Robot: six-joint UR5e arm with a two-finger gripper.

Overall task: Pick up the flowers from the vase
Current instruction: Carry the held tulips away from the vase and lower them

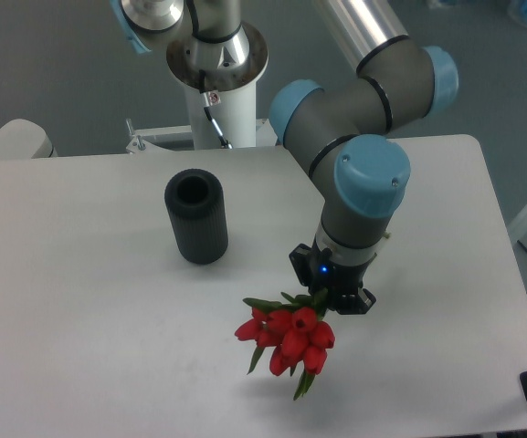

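Your fingers [322,294] gripped the flowers [286,334] by their stems, low over the surface [89,347], well clear of the vase [196,217]; a loose grip could drop them.

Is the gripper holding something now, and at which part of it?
Yes. The gripper holds the flowers, out of the vase. The hold seems to be at the stem end, behind the red buds; the exact contact is hidden.

Stems of the flowers [286,336] hidden inside the tool [329,294].
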